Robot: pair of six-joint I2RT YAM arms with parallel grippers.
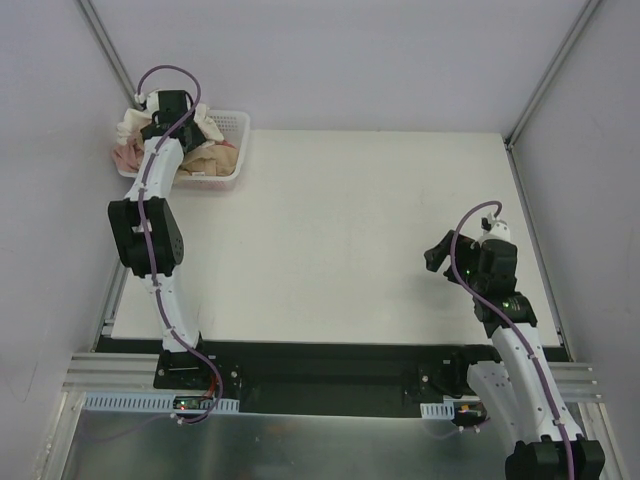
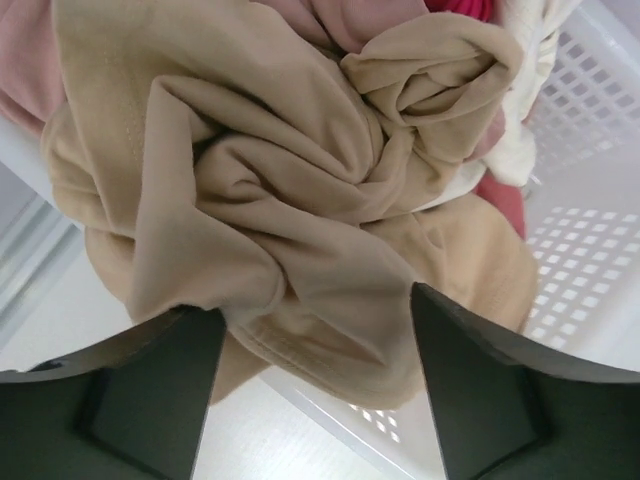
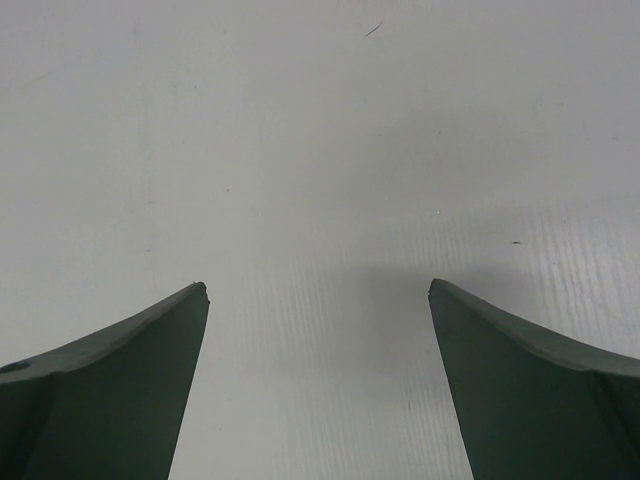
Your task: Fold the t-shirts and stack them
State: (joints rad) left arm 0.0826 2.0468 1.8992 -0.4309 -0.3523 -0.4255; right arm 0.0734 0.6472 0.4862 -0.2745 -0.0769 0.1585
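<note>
A: Where is the tan t-shirt [image 2: 280,180] lying?
B: It is lying crumpled, uppermost in the white basket [image 2: 590,120] at the table's [image 1: 350,230] far left corner, with a pink t-shirt [image 2: 20,60], a cream t-shirt [image 2: 530,140] and a red t-shirt [image 2: 505,200] showing around it.
A: And the hands?
B: The left hand [image 2: 318,300] is hovering spread, its fingers [image 2: 150,390] flanking the tan cloth. The right hand [image 3: 318,290] is hanging released above the table.

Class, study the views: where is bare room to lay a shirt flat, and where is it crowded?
Bare: the wide white table between the basket at far left and the right gripper at near right. Crowded: the basket, heaped with t-shirts, left gripper over them.
</note>
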